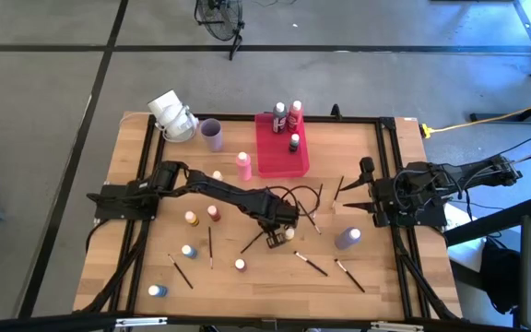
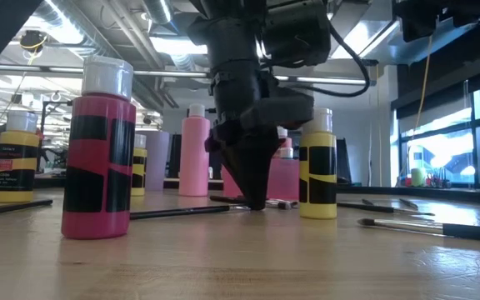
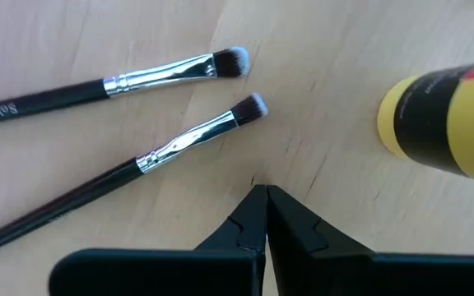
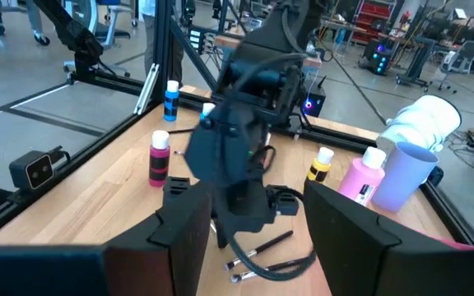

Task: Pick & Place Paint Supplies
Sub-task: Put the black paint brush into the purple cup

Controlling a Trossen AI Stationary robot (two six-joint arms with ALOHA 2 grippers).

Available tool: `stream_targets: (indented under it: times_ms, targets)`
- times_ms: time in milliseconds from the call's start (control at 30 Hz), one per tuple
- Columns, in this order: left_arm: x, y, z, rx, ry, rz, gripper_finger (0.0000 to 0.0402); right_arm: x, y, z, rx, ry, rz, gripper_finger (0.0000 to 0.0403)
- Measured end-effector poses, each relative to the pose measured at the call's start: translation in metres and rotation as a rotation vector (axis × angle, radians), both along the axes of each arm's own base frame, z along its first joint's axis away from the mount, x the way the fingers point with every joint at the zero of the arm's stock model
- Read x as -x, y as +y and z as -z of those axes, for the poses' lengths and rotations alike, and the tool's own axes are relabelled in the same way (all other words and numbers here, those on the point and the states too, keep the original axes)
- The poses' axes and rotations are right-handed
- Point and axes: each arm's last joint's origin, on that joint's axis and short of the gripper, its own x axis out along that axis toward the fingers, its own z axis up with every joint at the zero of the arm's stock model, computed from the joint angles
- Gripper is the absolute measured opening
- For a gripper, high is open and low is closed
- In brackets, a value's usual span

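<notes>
The left end effector (image 3: 266, 197) hovers tip-down over the wooden surface (image 3: 97, 33), fingers pressed together on nothing, just beside two thin dark pale-tipped paintbrushes (image 3: 196, 136) and a yellow paint bottle (image 3: 443, 115). It should probably part its fingers and straddle the nearer handle squarely (brushes roll easily). The right end effector (image 4: 257, 222) waits open at the right edge.
</notes>
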Motion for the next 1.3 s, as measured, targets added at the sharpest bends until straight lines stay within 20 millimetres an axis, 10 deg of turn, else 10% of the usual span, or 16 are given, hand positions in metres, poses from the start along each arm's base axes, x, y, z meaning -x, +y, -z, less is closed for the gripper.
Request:
stream_targets:
  times_ms: [1300]
  targets:
    - [-0.023,-0.027,-0.062,-0.468,-0.205,0.151,0.0002,-0.010,0.003,0.006,0.001,0.056,0.005,0.0197]
